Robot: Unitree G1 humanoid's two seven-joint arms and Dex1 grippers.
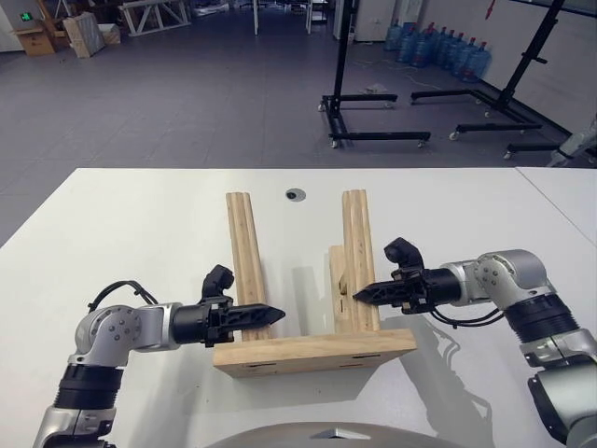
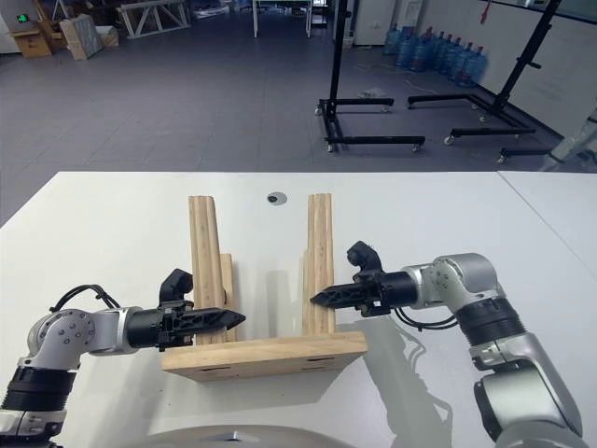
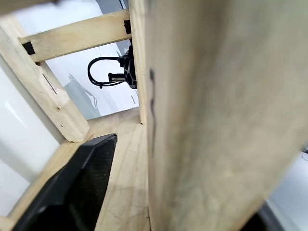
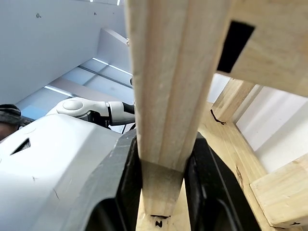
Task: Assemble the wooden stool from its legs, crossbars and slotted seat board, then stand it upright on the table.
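Seat board (image 1: 314, 352) nearest, well inside table (image 1: 140, 224) edges | jaws open around left leg (image 1: 244, 243), pinch right leg (image 1: 357, 243)

Table: the white tabletop (image 1: 140, 233) carries the pale wooden stool (image 1: 280, 359), lying on its side.
Seat board (image 1: 312, 353): on edge nearest the robot, legs pointing away.
Left gripper (image 1: 270, 315): opening around the left leg (image 1: 244, 243).
Right gripper (image 1: 359, 294): clamped across the right leg (image 1: 357, 233).
Behind: a small round table hole (image 1: 296, 195), beyond and between the leg ends.

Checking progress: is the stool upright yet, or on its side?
On its side: the seat board stands on edge, legs pointing away along the table.
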